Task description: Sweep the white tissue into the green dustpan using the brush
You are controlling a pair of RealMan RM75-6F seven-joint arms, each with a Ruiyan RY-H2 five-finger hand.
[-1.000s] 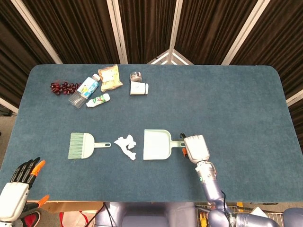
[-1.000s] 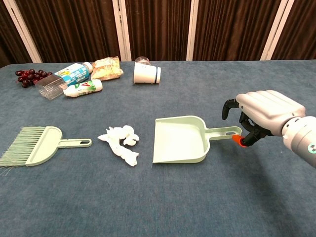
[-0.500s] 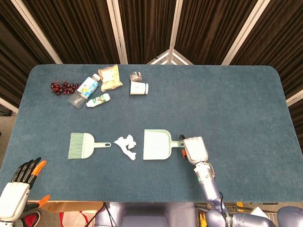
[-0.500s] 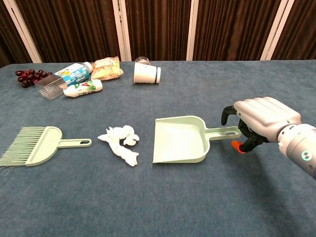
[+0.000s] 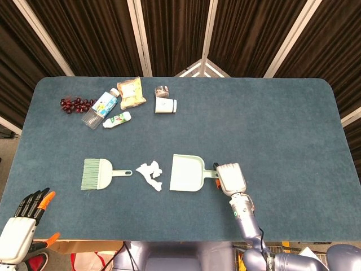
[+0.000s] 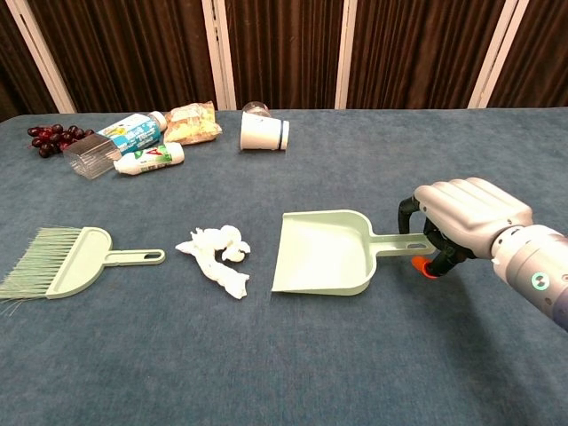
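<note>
The right hand (image 6: 466, 213) curls over the dustpan (image 6: 324, 253) handle; whether it grips, I cannot tell. It should close firmly and keep the pan flat, mouth toward the tissue (image 6: 216, 256). The brush (image 6: 67, 271) lies beyond it. The left hand (image 5: 25, 217) hangs spread, off the blue felt table (image 5: 282, 124); dark curtains behind.

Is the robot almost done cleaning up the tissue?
Not yet. The white tissue lies on the table, outside the green dustpan. The right hand is closing around the dustpan's handle. The brush sits untouched, and the left hand hangs off the table's corner. All the sweeping is left.
</note>
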